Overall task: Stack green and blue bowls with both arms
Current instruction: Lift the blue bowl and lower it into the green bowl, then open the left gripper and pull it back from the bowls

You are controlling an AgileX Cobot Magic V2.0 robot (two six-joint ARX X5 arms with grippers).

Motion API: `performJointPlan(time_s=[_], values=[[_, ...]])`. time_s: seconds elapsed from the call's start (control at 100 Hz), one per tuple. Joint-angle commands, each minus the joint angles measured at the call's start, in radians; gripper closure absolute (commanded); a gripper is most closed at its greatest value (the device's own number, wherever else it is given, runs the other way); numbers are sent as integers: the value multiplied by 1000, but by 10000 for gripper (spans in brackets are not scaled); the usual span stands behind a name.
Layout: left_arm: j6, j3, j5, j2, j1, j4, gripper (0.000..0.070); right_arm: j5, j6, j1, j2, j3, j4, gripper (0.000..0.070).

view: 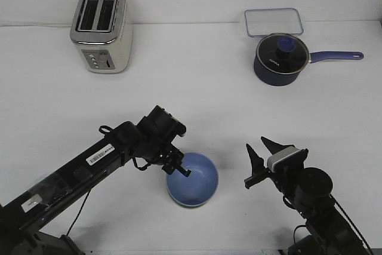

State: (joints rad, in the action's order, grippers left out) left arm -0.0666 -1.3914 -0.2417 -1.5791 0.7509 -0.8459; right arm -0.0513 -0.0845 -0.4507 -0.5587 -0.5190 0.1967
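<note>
The light blue bowl is held upright above the white table near the front, left of centre. My left gripper reaches in from the left and is at the bowl's left rim, one finger inside and one outside, pinching it. A thin pale edge shows under the bowl's front. I cannot tell whether that is the green bowl, which is otherwise not visible. My right gripper is open and empty, pointing up, a short way right of the blue bowl.
A silver toaster stands at the back left. A dark navy saucepan with a lid and long handle is at the back right, with a clear lidded container behind it.
</note>
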Motion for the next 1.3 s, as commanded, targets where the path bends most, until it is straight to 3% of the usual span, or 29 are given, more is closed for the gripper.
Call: performJointPlan(time_s=[0.0,0.26,0.3,0.41,0.47,0.67,0.86,0.96,1.02,1.1,1.19,1.29], values=[[19,-16,5,-24,10,3,686,-1,6,-5,-5,-5,-9,388],[29,-16,5,-35,11,4,673,-1,6,-5,-5,-5,-9,388],[30,-16,0,-37,14,3,617,-1,6,-5,-5,-5,-9,388],[30,-16,-11,-36,15,20,358,-1,6,-5,-5,-5,-9,388],[29,-16,-29,-32,15,37,304,-1,6,-5,-5,-5,-9,388],[29,-27,8,47,-44,101,305,0,7,-5,-5,-5,-9,388],[30,-27,186,214,-174,209,310,24,8,-5,-5,-5,-9,388],[30,-27,273,293,-246,250,345,57,10,-5,-5,-5,-10,389],[34,-27,313,330,-287,249,461,72,10,-5,-3,-5,-9,400],[64,-17,339,378,-349,241,700,95,3,-5,2,-5,-7,484],[80,22,339,436,-413,259,688,121,-17,-5,22,-5,5,700],[89,154,339,541,-473,385,688,179,-40,-5,63,-5,30,700]])
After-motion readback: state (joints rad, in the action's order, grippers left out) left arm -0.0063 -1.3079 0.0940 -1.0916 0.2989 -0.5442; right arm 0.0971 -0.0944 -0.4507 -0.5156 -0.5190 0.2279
